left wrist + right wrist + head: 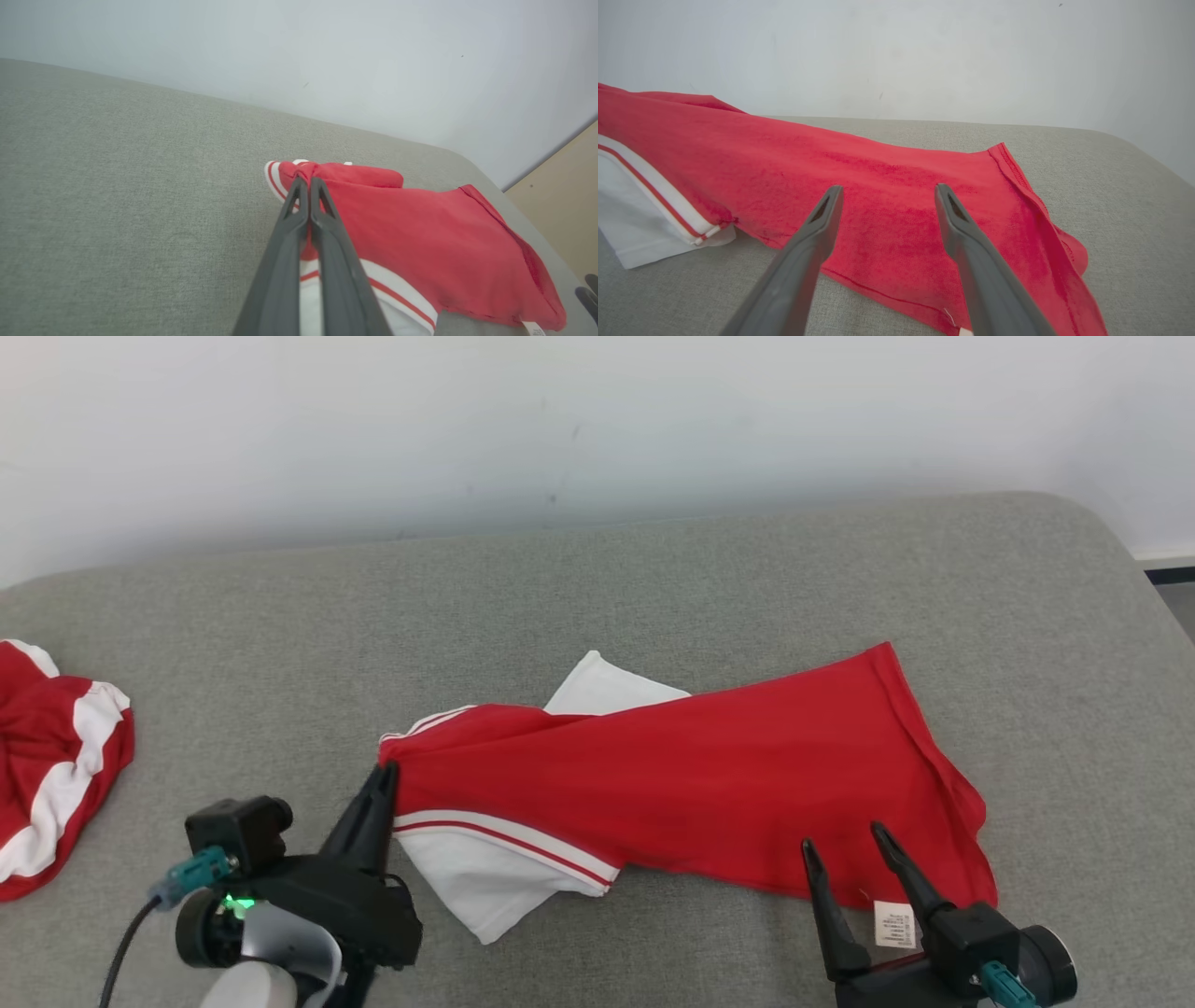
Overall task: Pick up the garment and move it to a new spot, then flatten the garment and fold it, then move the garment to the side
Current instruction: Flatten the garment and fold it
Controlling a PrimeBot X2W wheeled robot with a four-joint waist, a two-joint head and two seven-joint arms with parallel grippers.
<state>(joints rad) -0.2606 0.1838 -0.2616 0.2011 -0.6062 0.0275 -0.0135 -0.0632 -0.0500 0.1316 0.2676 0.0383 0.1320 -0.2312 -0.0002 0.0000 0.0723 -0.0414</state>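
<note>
Head view, garment (709, 775): a red shirt with white sleeves and thin red-white stripes. It lies long and half twisted across the middle of the grey padded surface (653, 579), nearer to the front edge than to the back edge.
Head view, sleeves: one white sleeve points to the front edge, another white corner shows behind the red cloth.
Head view, label (893, 924): small and white, at the hem on the right end.
Head view, left gripper (385, 775): my fingers are together at the left end of the garment.
Head view, right gripper (845, 835): my fingers stand apart at the hem on the right end.
Head view, other cloth (47, 765): red and white, crumpled at the left edge, well apart from the garment.
Left wrist view, left gripper (306, 183): pressed together and clamped on a bunched red fold, beside the striped band.
Left wrist view, garment (420, 242): the red body runs away to the right of that view and slopes down from my raised fingers.
Right wrist view, right gripper (888, 189): the two fingers are wide apart with nothing between them, over the red cloth near the stitched hem. I cannot tell if they touch it.
Right wrist view, garment (784, 158): soft red cloth with some wrinkles.
</note>
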